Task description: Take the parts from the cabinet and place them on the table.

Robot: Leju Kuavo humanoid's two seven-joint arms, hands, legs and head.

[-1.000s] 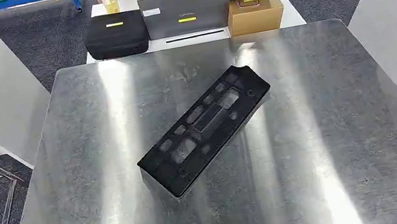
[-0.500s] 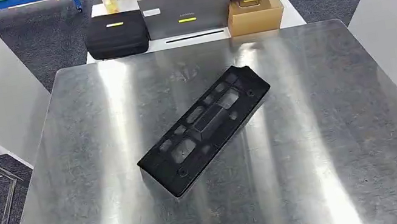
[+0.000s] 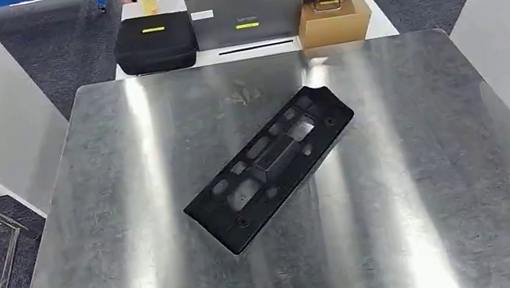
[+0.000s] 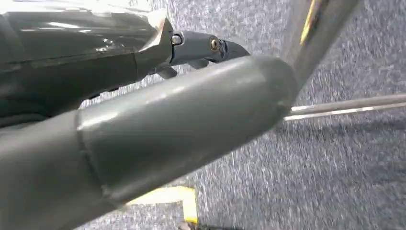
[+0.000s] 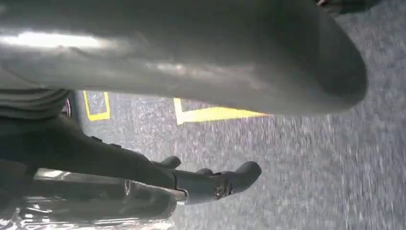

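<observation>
The left hand [image 4: 158, 110] and the right hand [image 5: 191, 72] hang over grey carpet, fingers apart and holding nothing. On the shiny metal table [image 3: 441, 182] lies one long black part [image 3: 272, 166], flat and slanted, near the middle. Past the table stands a white desk [image 3: 167, 67] with a black case [image 3: 155, 43], a laptop [image 3: 249, 14] and a brown box [image 3: 333, 19].
</observation>
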